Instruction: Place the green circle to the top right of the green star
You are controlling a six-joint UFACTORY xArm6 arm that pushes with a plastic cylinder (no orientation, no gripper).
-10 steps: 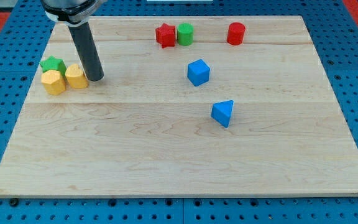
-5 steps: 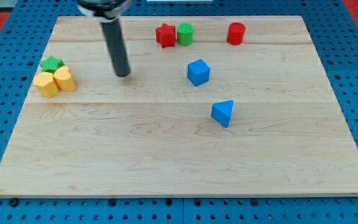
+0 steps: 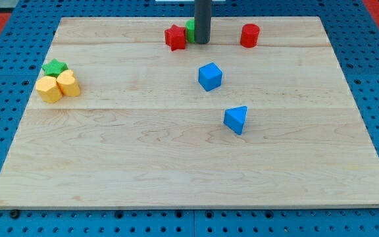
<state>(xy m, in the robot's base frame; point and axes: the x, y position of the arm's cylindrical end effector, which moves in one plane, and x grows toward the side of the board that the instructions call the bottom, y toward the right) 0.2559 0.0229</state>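
Observation:
The green circle (image 3: 190, 31) sits near the view's top centre, mostly hidden behind my rod, with the red star (image 3: 175, 37) touching it on its left. My tip (image 3: 202, 41) stands just at the green circle's right side. The green star (image 3: 55, 68) lies far off at the view's left, above two yellow blocks.
A yellow hexagon block (image 3: 49, 89) and a yellow rounded block (image 3: 68, 83) sit against the green star. A red cylinder (image 3: 249, 35) is right of my tip. A blue cube (image 3: 210, 76) and a blue wedge (image 3: 236, 120) lie on the wooden board (image 3: 176, 164).
My tip has moved from beside the yellow blocks at the left across to the top centre, next to the green circle. The yellow blocks shifted slightly left early on.

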